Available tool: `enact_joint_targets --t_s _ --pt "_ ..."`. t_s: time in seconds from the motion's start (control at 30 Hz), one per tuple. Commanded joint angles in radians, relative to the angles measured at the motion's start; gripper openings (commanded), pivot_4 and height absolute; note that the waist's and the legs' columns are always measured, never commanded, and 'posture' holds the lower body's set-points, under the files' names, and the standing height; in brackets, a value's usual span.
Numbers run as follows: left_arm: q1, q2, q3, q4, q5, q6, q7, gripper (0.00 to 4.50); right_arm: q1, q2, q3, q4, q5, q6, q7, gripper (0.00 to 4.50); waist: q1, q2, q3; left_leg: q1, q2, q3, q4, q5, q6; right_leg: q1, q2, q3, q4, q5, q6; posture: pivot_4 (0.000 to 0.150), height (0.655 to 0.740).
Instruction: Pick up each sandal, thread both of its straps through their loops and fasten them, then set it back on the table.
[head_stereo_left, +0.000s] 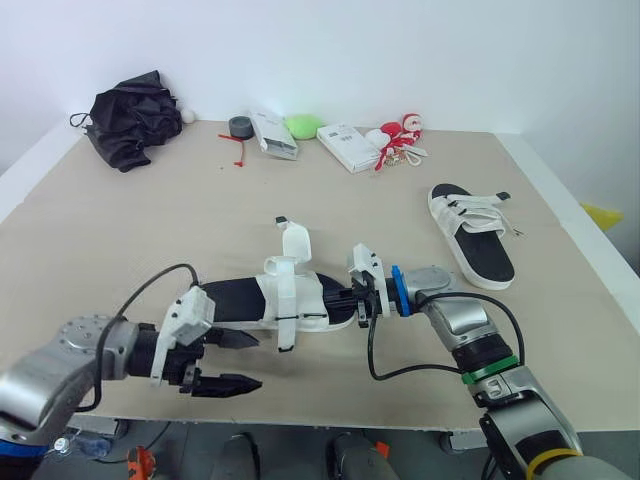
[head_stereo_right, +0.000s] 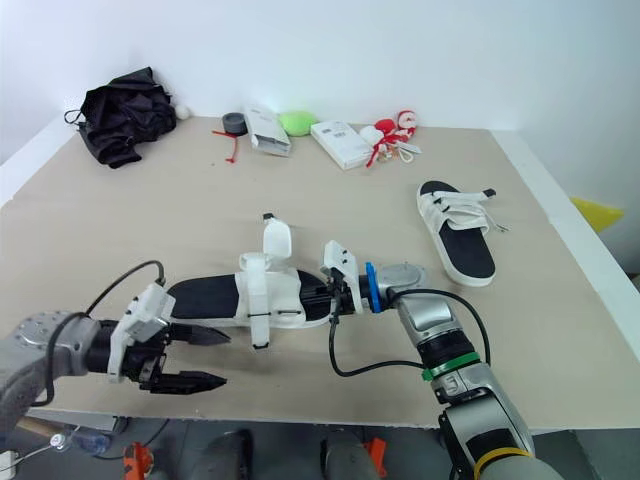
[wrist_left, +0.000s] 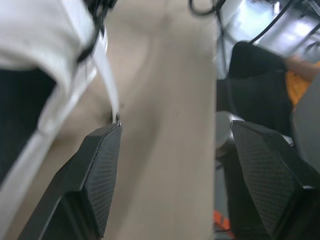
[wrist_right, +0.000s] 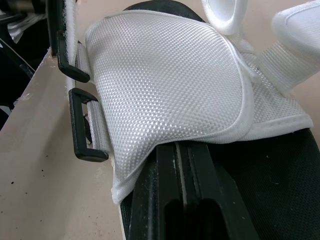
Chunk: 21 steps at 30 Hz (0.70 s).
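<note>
Now: the near sandal (head_stereo_left: 250, 300) lies lengthwise close to the front edge of the table (head_stereo_left: 120, 230). At its toe end is the right gripper (head_stereo_left: 358, 303), whose shut fingers are tucked under the white upper, over the sole. One strap (head_stereo_left: 296, 243) stands up unfastened. A second strap end (wrist_left: 107, 75) trails over the sandal's near side, its tip just beside one finger of the left gripper (head_stereo_left: 250, 361). That gripper is spread wide and holds nothing. The black loops (wrist_right: 85, 127) sit on the sandal's side; I cannot tell whether either is threaded. The second sandal (head_stereo_left: 472, 232) rests well apart, far right. Step in hand, as I judge it: catch the trailing strap. Close on it near its tip, not on the sole. Keep the right gripper steady so the loop does not swing. Feed the tip squarely into the slot, then pull through before pressing down.
</note>
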Motion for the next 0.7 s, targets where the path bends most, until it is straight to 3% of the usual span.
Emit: enact_joint_targets --t_s 0.03,0.63,0.7 --pt "-0.010 -0.054 -0.025 0.020 0.053 -0.060 0.061 3.57 0.054 -0.013 0.071 0.054 -0.070 0.043 -0.017 0.00 0.001 0.000 0.000 0.000 0.000 0.000 0.000 0.000 0.000 0.000 0.000 0.000 0.000 0.000 0.000 0.150 0.7380" --pt "-0.119 -0.218 -0.165 0.104 0.110 -0.033 0.126 3.57 0.064 -0.019 0.067 0.035 -0.069 0.052 -0.029 0.00 0.004 0.000 -0.001 0.000 0.000 0.001 0.001 -0.001 0.002 0.001 0.002 0.000 0.000 0.000 0.001 0.150 0.7380" --pt "-0.130 -0.230 -0.169 0.112 0.108 -0.025 0.134 3.05 0.067 -0.021 0.066 0.031 -0.068 0.054 -0.030 0.00 0.004 0.000 -0.001 0.000 0.000 0.001 0.001 -0.001 0.002 0.001 0.002 0.000 0.000 0.000 0.001 0.150 0.7380"
